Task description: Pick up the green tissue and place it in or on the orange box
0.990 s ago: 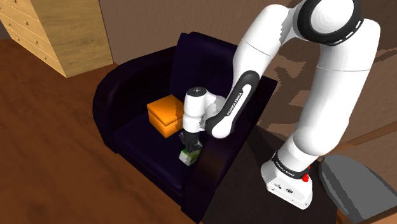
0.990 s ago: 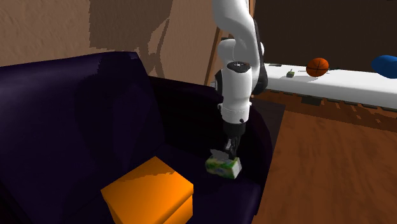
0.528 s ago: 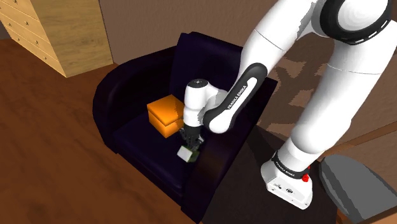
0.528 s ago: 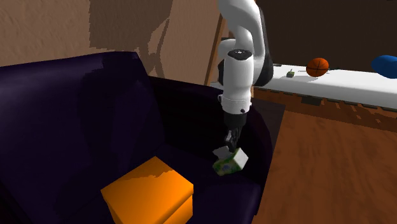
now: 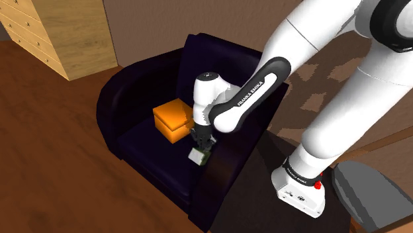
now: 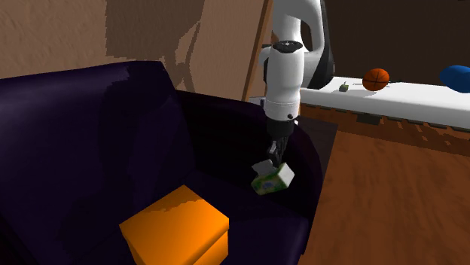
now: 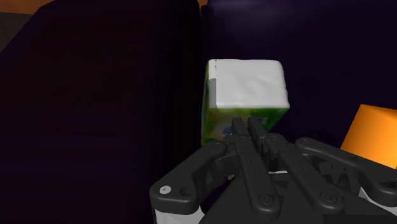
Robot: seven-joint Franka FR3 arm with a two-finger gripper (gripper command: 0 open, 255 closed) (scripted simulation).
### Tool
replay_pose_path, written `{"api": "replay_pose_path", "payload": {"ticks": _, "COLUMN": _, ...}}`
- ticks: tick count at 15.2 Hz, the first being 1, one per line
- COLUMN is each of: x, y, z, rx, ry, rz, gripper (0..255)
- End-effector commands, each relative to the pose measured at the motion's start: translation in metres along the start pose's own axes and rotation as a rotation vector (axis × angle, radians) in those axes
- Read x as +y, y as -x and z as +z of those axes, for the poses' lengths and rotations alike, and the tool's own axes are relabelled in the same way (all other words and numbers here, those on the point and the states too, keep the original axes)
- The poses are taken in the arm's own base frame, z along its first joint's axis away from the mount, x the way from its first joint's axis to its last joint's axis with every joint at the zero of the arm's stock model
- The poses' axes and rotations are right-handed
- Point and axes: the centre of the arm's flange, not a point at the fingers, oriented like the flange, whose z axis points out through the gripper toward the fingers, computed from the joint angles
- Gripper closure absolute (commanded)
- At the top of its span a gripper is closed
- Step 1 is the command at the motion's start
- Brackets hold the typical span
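The green tissue box [image 5: 197, 157] with a white top hangs tilted just above the seat of a dark purple armchair [image 5: 142, 142]. My gripper [image 5: 200, 148] is shut on its top, and the box [image 6: 273, 179] dangles under the fingers [image 6: 276, 156]. In the wrist view the fingertips [image 7: 243, 127] pinch the near edge of the box [image 7: 245, 95]. The orange box [image 5: 173, 119] stands on the seat against the chair back, toward the shoulder view's left of the gripper. It appears nearer the camera as the orange box [image 6: 175, 226] in the second exterior view, and its corner [image 7: 375, 137] shows beside the hand.
The armchair's arm [image 5: 228, 165] rises close beside the gripper, with the chair back [image 6: 90, 128] behind. A wooden dresser [image 5: 66, 30] stands on the wood floor beyond. A white ledge [image 6: 392, 98] carries an orange ball [image 6: 376, 78] and a blue object [image 6: 456, 76].
The gripper has risen from the seat with the tissue box in its grasp. The box left the cushion and tipped to a slant.
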Motion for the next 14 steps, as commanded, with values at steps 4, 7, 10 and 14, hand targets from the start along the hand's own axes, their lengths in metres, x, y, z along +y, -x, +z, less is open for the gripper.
{"api": "replay_pose_path", "payload": {"ticks": 4, "x": 0.002, "y": 0.001, "z": -0.026, "rx": 0.000, "ry": 0.003, "rz": 0.000, "gripper": 255}}
{"api": "replay_pose_path", "payload": {"ticks": 7, "x": 0.004, "y": 0.001, "z": -0.042, "rx": 0.000, "ry": 0.003, "rz": 0.000, "gripper": 255}}
{"api": "replay_pose_path", "payload": {"ticks": 10, "x": 0.005, "y": 0.001, "z": -0.057, "rx": 0.000, "ry": 0.003, "rz": 0.000, "gripper": 255}}
{"api": "replay_pose_path", "payload": {"ticks": 14, "x": 0.006, "y": 0.001, "z": -0.079, "rx": 0.000, "ry": 0.003, "rz": 0.000, "gripper": 255}}
